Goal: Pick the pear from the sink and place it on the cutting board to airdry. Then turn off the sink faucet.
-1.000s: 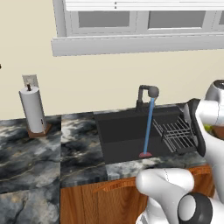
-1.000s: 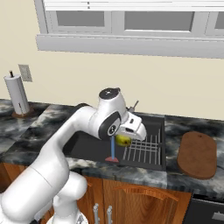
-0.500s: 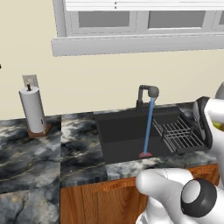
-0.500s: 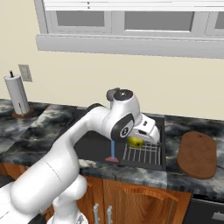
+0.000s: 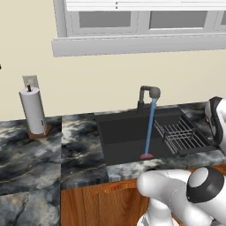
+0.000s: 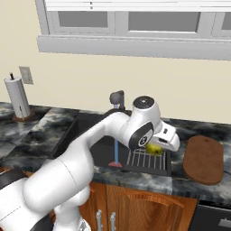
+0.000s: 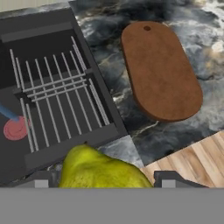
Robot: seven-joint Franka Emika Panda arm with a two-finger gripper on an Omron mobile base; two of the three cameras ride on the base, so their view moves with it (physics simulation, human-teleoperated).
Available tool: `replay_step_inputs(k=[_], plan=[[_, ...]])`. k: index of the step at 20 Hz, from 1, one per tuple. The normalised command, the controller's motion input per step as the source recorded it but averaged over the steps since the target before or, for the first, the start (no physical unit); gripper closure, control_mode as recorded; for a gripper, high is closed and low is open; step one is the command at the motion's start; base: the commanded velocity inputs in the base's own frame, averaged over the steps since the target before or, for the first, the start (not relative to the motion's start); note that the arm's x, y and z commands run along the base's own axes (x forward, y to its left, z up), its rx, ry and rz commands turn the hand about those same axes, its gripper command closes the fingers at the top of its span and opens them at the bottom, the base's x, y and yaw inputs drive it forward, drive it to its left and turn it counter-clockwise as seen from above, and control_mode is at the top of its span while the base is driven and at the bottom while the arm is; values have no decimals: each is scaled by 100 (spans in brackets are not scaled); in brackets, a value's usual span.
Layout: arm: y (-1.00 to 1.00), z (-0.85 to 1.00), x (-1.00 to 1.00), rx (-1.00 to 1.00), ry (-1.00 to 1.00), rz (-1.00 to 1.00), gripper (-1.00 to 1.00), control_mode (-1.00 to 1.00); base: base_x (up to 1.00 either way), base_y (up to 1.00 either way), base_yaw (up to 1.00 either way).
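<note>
1. On my right base feed the end effector (image 6: 159, 145) hangs above the right end of the sink (image 6: 90, 135), over the wire rack (image 6: 145, 159), with the pear (image 6: 154, 149) showing yellow-green just under the white hand.
2. My hand feed shows the pear (image 7: 98, 170) filling the bottom centre between the two dark fingertips (image 7: 40, 180), one on each side and both against the fruit. I read that as the end effector clamped on the pear and holding it clear of the rack.
3. Below the fruit on the hand feed I see the wire rack (image 7: 57, 100) lying in the dark sink (image 7: 41, 35), and the pinkish-red drain spot (image 7: 15, 129) at the left with the end of the blue stream on it.
4. The cutting board (image 7: 159, 72) lies flat on the marbled desk (image 7: 109, 17), just beside the sink's rim and apart from it. It is bare, with a small hole near its far end.
5. On the right base feed the cutting board (image 6: 203, 159) sits on the desk (image 6: 40, 131) to the right of the sink, near the end effector but not under it.
6. The sink faucet (image 5: 149, 94) stands at the back rim of the sink (image 5: 128, 132) and pours a thin blue stream (image 5: 150, 128) down onto the drain spot (image 5: 147, 156).
7. The wire rack (image 5: 181, 134) takes up the right part of the basin on my left base feed.
8. A paper-towel roll (image 5: 32, 110) stands upright on its small brown base at the far left of the desk (image 5: 35, 154), well apart from the sink.
</note>
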Motion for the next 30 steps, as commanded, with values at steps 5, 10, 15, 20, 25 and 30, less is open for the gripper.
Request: replay_step_inputs(k=[5, 10, 15, 20, 25, 30], plan=[[-38, -8, 13, 0, 0, 0, 100, -100, 0, 0, 0], [-34, -5, 9, 0, -1, 0, 100, -100, 0, 0, 0], [-22, -4, -1, 0, -5, 0, 100, -100, 0, 0, 0], [-21, 0, -16, 0, -11, 1, 100, -100, 0, 0, 0], [-23, -5, 0, 0, -7, 1, 100, -100, 0, 0, 0], [-28, -6, 4, 0, -2, 0, 100, -100, 0, 0, 0]])
